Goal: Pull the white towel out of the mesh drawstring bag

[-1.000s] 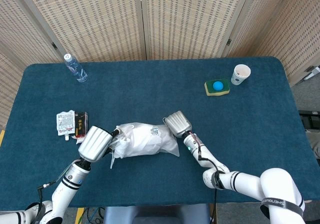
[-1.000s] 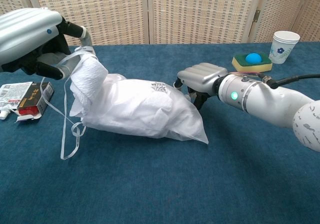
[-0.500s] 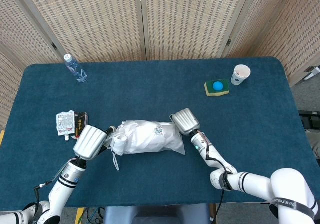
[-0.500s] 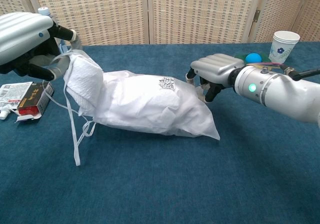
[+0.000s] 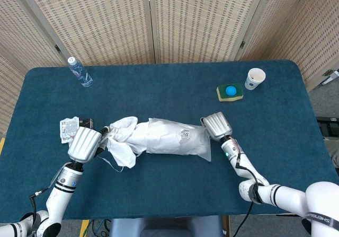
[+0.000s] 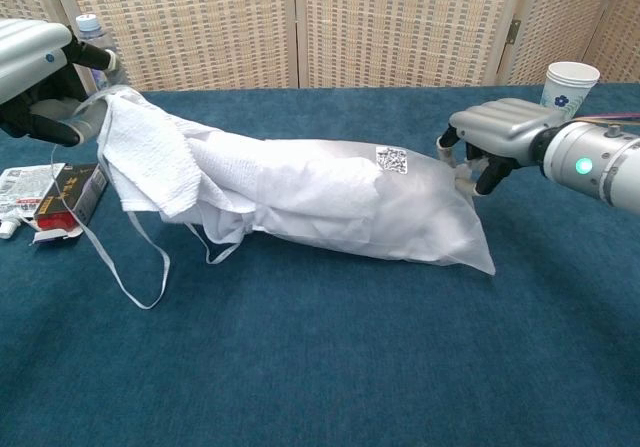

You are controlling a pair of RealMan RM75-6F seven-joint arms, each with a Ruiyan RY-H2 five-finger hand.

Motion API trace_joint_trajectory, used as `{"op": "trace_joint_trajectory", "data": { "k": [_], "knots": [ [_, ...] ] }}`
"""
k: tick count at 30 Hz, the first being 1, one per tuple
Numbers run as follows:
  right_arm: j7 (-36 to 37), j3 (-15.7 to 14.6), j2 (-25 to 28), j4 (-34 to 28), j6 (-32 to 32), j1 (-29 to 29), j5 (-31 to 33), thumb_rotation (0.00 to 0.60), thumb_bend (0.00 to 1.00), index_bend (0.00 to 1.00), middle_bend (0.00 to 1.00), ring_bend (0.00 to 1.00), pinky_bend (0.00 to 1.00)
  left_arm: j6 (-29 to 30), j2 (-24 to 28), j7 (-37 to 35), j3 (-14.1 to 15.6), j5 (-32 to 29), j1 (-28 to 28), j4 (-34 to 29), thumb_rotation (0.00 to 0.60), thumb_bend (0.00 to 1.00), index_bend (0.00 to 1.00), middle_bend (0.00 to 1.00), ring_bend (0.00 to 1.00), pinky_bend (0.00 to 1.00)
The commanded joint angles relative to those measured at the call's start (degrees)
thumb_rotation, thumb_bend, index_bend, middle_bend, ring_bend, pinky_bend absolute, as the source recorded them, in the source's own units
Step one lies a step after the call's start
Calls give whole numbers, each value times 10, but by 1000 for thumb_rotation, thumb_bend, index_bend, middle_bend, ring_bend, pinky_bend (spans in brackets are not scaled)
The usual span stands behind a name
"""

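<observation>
Left hand (image 6: 45, 77) grips a corner of the white towel (image 6: 150, 157), and it has drawn back a little to the left. Right hand (image 6: 500, 132) pinches the closed end of the mesh drawstring bag (image 6: 380, 202) and has pulled the other way. A second ago the towel only peeked out; now a good length hangs free, so extraction looks roughly half done.

The left hand (image 6: 40, 77) is cut by the frame edge; the bottle (image 6: 92, 29) shows only its top.
</observation>
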Motion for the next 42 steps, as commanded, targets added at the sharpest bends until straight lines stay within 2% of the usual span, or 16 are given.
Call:
{"op": "trace_joint_trajectory", "data": {
  "k": [1, 20, 42],
  "knots": [
    [7, -4, 15, -4, 7, -12, 3, 600, 471, 667, 1000, 993, 986, 0, -1, 1, -2, -3, -1, 1, 600, 584, 739, 1000, 973, 1000],
    [50, -19, 114, -5, 43, -90, 19, 600, 471, 667, 1000, 993, 986, -1, 16, -4, -4, -7, -1, 4, 600, 584, 739, 1000, 973, 1000],
    [52, 3, 122, 0, 57, -105, 30, 600, 471, 667, 1000, 993, 986, 25, 50, -32, -33, -53, 20, 22, 600, 584, 738, 1000, 973, 1000]
  ]
}}
